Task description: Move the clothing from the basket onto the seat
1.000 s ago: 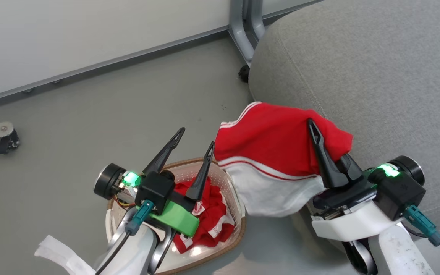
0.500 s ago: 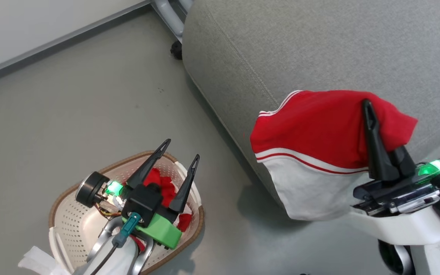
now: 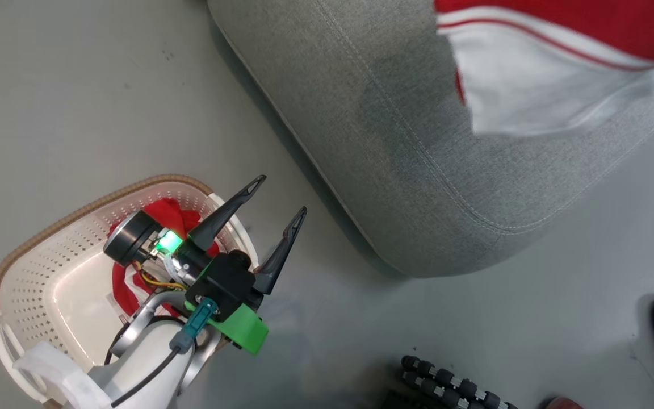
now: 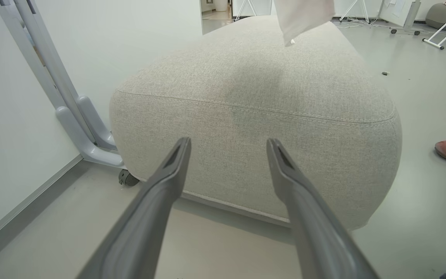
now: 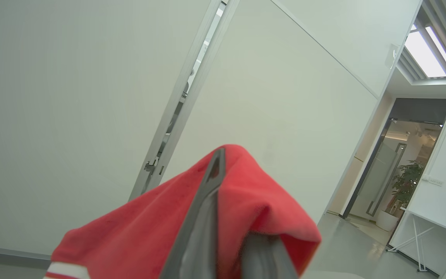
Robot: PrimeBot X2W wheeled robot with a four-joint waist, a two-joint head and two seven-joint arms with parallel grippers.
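Office-type lab: white partition wall point(image 4: 14, 128) behind the seat point(image 4: 254, 97), grey floor point(image 4: 432, 100) around it, equipment stands point(image 4: 445, 22) beyond (glass door point(image 5: 378, 182), potted plant point(image 5: 407, 182)).

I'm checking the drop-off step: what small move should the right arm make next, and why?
Probably lower the right gripper toward the seat before releasing. It is shut on the red garment, whose white panel hangs over the seat, apparently not resting on it.
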